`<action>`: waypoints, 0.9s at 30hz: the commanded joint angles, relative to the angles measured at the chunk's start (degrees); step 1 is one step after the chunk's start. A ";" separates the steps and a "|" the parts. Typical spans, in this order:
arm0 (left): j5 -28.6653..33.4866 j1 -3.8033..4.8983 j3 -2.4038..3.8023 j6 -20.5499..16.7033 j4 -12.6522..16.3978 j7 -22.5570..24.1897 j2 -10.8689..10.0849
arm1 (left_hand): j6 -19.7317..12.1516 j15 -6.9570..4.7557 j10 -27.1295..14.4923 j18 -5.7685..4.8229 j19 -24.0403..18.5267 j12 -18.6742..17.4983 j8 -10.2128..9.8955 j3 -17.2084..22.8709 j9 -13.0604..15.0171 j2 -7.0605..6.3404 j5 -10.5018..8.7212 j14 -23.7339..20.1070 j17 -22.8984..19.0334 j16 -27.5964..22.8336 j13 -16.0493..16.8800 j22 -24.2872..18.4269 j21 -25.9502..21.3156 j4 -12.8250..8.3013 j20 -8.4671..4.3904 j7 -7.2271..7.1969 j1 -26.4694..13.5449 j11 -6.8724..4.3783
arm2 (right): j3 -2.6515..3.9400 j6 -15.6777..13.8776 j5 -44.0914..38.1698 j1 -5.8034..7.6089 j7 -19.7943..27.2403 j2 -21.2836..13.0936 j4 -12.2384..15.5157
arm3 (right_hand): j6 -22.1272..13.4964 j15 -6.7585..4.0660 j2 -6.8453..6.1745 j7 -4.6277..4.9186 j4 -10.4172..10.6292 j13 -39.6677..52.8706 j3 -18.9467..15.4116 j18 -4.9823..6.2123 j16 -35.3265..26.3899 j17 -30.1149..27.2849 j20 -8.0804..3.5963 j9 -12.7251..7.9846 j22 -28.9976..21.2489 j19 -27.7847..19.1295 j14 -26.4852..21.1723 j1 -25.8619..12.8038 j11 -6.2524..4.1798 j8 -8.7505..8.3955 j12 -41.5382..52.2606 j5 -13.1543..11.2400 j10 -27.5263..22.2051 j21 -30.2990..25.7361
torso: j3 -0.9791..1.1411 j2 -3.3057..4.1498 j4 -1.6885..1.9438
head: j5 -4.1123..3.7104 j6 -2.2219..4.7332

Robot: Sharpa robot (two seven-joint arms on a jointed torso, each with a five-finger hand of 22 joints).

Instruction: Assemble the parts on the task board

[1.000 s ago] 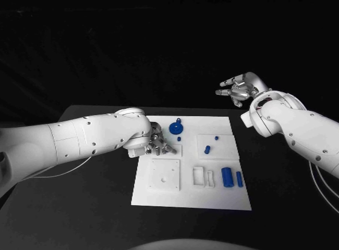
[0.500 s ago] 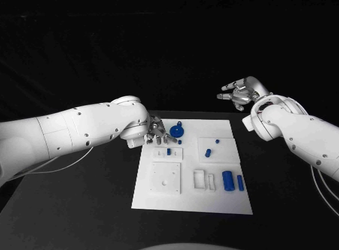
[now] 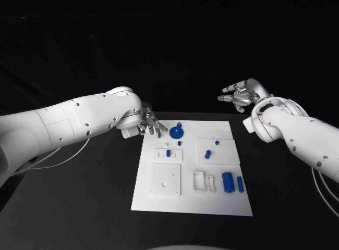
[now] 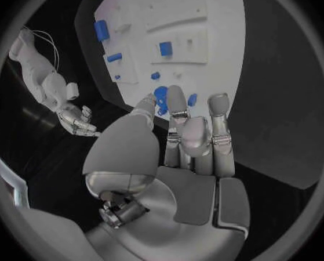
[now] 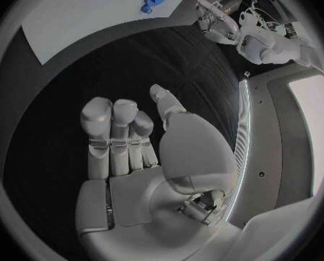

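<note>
I read the left hand [image 3: 148, 125] at the far left corner of the task board [image 3: 192, 200], fingers [image 4: 178, 107] extended together, grasping nothing. Just past the fingertips lies the round blue gear-like part [image 3: 176, 129]; beyond it a small blue peg [image 3: 207, 153] sits in a raised white square. Further off, a blue cylinder [image 3: 227, 180] and a slimmer blue bar [image 3: 239, 182] lie side by side beside a white slotted block [image 3: 203, 180]. The right hand [image 3: 240, 94] hangs above the table [image 3: 79, 208], well off the board's far right corner, fingers [image 5: 100, 130] released, loosely spread, holding nothing.
</note>
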 commanded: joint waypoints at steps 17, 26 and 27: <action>-1.02 0.16 0.00 2.99 -12.02 1.12 5.50 | -0.28 0.02 2.74 -0.72 -0.14 -0.64 -0.11 1.84 0.31 -2.76 -3.60 -0.69 -0.15 -0.36 0.92 0.91 -0.44 4.26 0.23 0.04 -0.18 0.44 | 0.02 0.49 0.43 0.00 -0.09 -0.31 0.89 | -0.05 -0.06 -0.26 0.09 0.27 -0.04 0.03 0.36 -0.19 -0.03 -0.29 0.05 3.97 3.31 0.15 0.06 0.09 0.12 -0.24 0.27 -0.15 -0.24 | -0.39 0.88 -0.50 | 0.49 0.61; -3.08 -0.36 -0.02 4.93 -14.81 1.58 6.94 | -0.49 0.16 2.71 -0.68 -0.47 -1.32 -0.24 2.17 0.57 -3.74 -6.09 -1.18 -0.78 -0.80 1.07 0.89 -0.73 5.48 0.39 0.25 -0.32 0.63 | 0.02 0.52 0.43 0.00 -0.07 -0.20 1.00 | -0.07 -0.06 -0.36 0.09 0.65 -0.08 -0.02 0.35 -0.17 0.04 -0.30 0.05 3.97 3.32 0.18 0.23 0.08 0.12 -0.23 0.35 -0.15 -0.12 | -0.41 0.97 -0.49 | 0.44 0.46; -3.20 -0.43 -0.02 5.10 -15.00 1.60 7.04 | -0.49 0.17 2.71 -0.68 -0.47 -1.32 -0.25 2.18 0.57 -3.73 -6.10 -1.18 -0.79 -0.80 1.07 0.89 -0.73 5.50 0.39 0.25 -0.32 0.64 | 0.02 0.52 0.43 0.00 -0.07 -0.19 1.00 | -0.07 -0.06 -0.36 0.09 0.65 -0.08 -0.02 0.35 -0.17 0.04 -0.30 0.05 3.97 3.32 0.18 0.23 0.08 0.12 -0.23 0.35 -0.15 -0.12 | -0.41 0.94 -0.49 | 0.44 0.42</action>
